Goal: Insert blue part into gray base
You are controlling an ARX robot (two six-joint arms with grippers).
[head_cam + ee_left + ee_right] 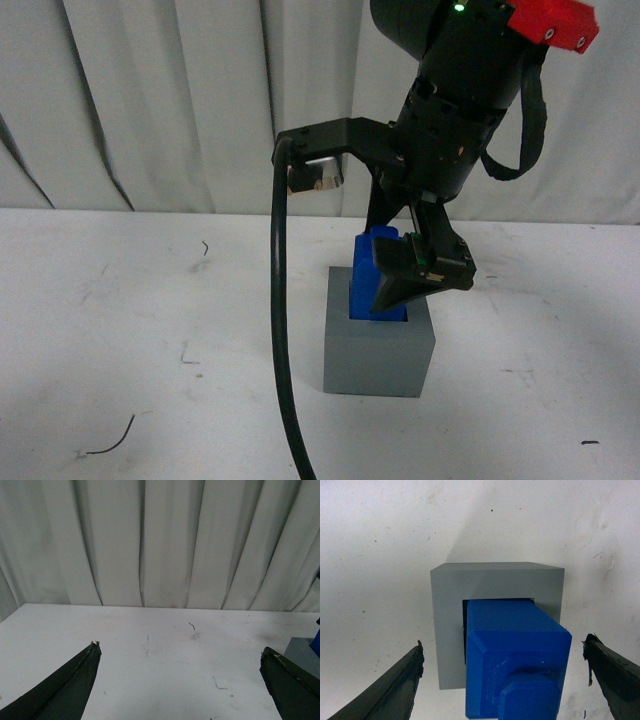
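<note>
The gray base stands on the white table. The blue part stands in its top recess, leaning a little and sticking up well above the rim. My right gripper is open, with a finger on each side of the blue part. In the right wrist view the blue part with its knob rises from the gray base. The right gripper straddles it with gaps on both sides. My left gripper is open and empty over bare table. An edge of the gray base shows beside one finger.
A black cable hangs from the right arm down past the base's left side. A white curtain closes off the back of the table. A thin dark scrap lies at the front left.
</note>
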